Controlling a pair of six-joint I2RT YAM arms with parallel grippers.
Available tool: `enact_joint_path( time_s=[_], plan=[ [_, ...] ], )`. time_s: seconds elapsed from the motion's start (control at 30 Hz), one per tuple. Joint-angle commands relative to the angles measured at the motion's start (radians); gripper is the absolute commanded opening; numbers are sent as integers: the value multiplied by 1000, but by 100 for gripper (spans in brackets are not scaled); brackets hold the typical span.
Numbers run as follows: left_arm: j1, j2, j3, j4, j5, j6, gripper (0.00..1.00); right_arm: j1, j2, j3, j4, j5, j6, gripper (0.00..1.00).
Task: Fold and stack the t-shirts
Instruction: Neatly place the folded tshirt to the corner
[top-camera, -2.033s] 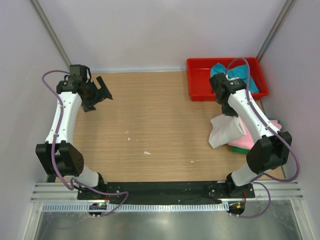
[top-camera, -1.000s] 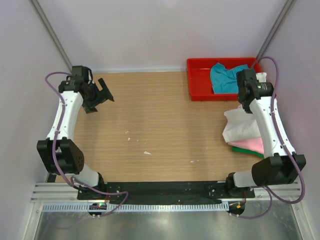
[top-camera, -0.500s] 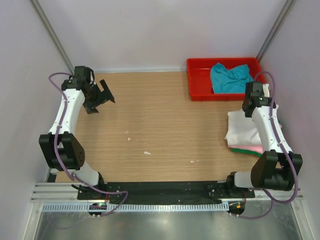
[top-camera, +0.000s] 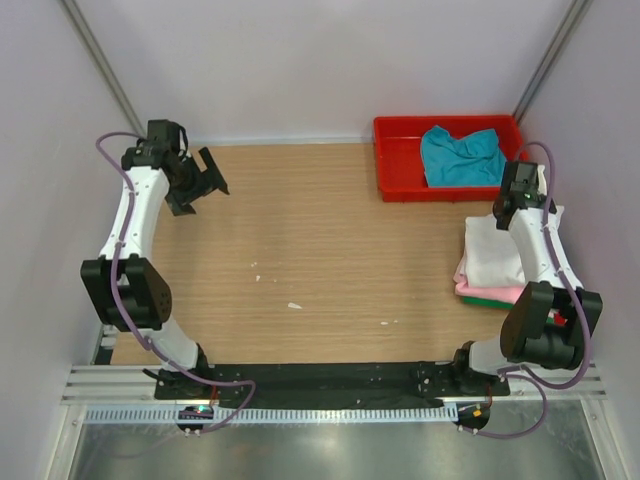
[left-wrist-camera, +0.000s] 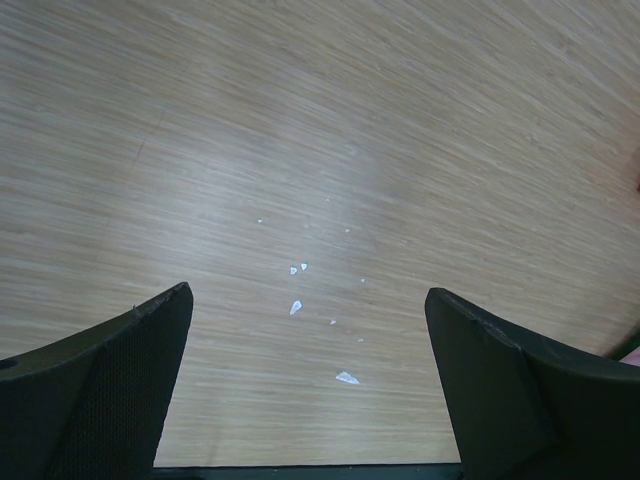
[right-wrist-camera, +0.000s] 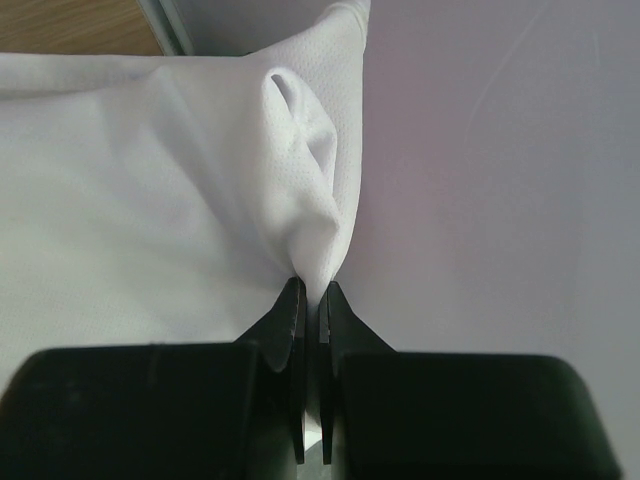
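Note:
A white t-shirt (top-camera: 492, 255) lies folded at the table's right edge on top of a pink one (top-camera: 495, 293) and a green one (top-camera: 484, 300). My right gripper (top-camera: 522, 205) is shut on the white shirt's far right corner (right-wrist-camera: 312, 240), close to the right wall; its jaws pinch a fold of cloth. A crumpled teal t-shirt (top-camera: 458, 155) lies in the red tray (top-camera: 397, 160) at the back right. My left gripper (top-camera: 205, 180) hangs open over the bare far left of the table, holding nothing; its black fingers (left-wrist-camera: 110, 385) frame only wood.
Small white flecks (left-wrist-camera: 297, 305) dot the wooden table (top-camera: 300, 250) near its middle. The right wall (right-wrist-camera: 500, 180) stands right beside the shirt stack. Both arm bases sit on the black rail (top-camera: 330, 380) at the near edge.
My right gripper has carried the hanging white shirt rightward and laid it flat over the pink and green ones. The left arm has barely shifted.

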Motion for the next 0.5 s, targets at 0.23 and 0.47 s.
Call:
enact_joint_path(
  time_s=[0.23,0.47],
  plan=[
    [6,61,106,-44,-23,23,100,-94,-79,-89,70,30,-7,1],
    [6,124,166,-52,3,14,100,-94,-18,-60,90,18,-13,1]
  ],
)
